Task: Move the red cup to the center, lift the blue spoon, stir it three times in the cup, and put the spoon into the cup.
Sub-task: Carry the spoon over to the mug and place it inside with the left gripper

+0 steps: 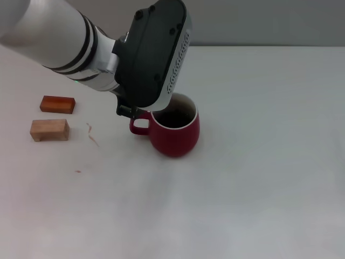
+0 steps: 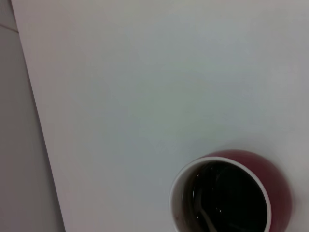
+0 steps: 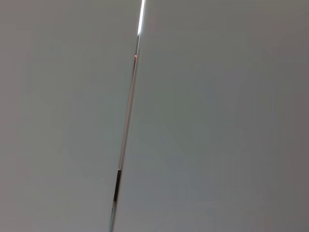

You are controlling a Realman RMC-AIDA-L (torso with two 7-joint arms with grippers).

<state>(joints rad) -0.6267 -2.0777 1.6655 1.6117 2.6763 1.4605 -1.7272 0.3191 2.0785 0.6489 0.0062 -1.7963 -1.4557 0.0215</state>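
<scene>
Left arm (image 1: pixel 81 43) hangs over the red cup (image 1: pixel 175 132), blocking its upper-left rim. Two wooden blocks (image 1: pixel 51 118) sit at left of frame. Table (image 1: pixel 269 162) is open on the right and lower half.

Rounded dark-red ceramic cup (image 1: pixel 173 131) with a pale rim and a dark interior, standing upright on the white table (image 1: pixel 259 178), well to the right of the two small wooden blocks (image 1: pixel 50 129). Its loop handle (image 1: pixel 139 125) points toward those blocks. The far rim of the cup is partly covered in the head view. In the left wrist view the cup (image 2: pixel 231 193) is seen from above; a slim grey metal spoon (image 2: pixel 205 217) shows faintly inside it, leaning against the inner wall. The spoon's handle colour cannot be told.
</scene>
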